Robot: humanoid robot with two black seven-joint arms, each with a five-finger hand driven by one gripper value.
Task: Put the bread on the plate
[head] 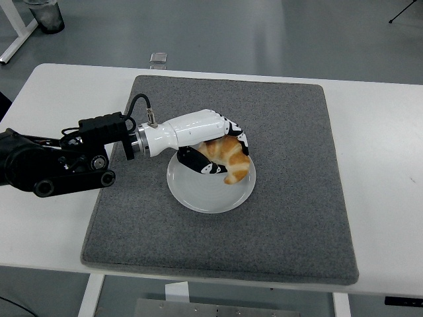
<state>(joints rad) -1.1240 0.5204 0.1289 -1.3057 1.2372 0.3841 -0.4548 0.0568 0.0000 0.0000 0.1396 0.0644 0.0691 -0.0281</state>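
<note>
A golden croissant-shaped bread (230, 160) is held in my left hand (218, 153), whose white and black fingers curl around it. The hand hovers low over the right half of the white round plate (198, 195), which sits in the middle of the grey mat (291, 198). I cannot tell whether the bread touches the plate. My left arm (59, 165) reaches in from the left edge. The right arm is out of view.
The grey mat covers most of the white table (383, 165). A small clear object (158, 59) lies at the table's far edge. A dark bin (48, 16) stands on the floor at the top left.
</note>
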